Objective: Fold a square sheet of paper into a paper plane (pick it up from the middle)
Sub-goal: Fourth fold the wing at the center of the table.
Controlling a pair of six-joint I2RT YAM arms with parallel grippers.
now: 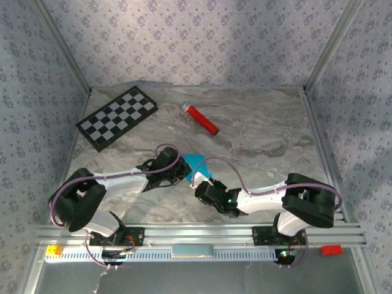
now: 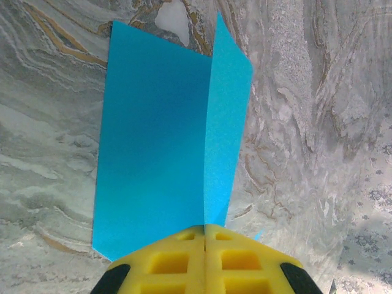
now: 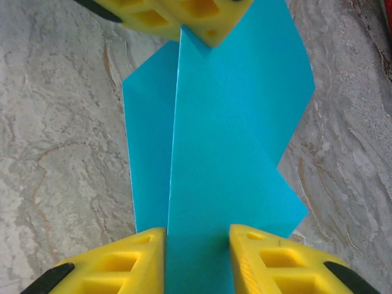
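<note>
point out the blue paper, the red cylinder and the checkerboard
blue paper (image 2: 153, 141): left wrist view, middle of its wide flat panel
red cylinder (image 1: 203, 120): top external view, middle of its body
checkerboard (image 1: 117, 116): top external view, centre of the board

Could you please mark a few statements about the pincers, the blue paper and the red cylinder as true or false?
1. The left pincer is shut on the blue paper. True.
2. The red cylinder lies on the checkerboard. False: it lies on the marble table, apart from the board and to its right.
3. The right pincer has its fingers apart, with the paper between them. True.
4. The blue paper lies flat and unfolded. False: it is creased, with one flap standing up.
</note>
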